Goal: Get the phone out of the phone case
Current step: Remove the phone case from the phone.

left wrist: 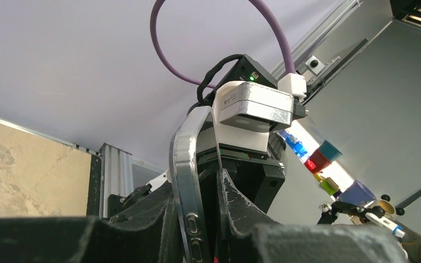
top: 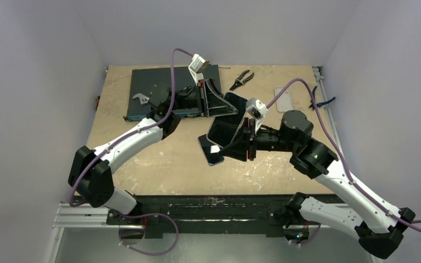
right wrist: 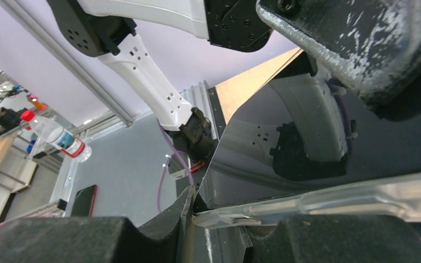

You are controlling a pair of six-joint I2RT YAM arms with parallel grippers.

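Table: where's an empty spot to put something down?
Bare tan wooden table: between the left arm and the flat dark phone, and along the front edge. Crowded: the middle, where left gripper and right gripper meet.

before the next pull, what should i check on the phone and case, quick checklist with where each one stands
1. Left gripper clamped on the case: ok, the clear rim sits between its fingers.
2. Right gripper clamped on the case: ok, the rim lies on its lower finger.
3. Phone free of the case: not ok, its screen meets the rim.
4. Load lifted off the table: ok.
5. Room from the second phone: ok, it lies well below the right gripper.
6. Pliers out of the way: ok.
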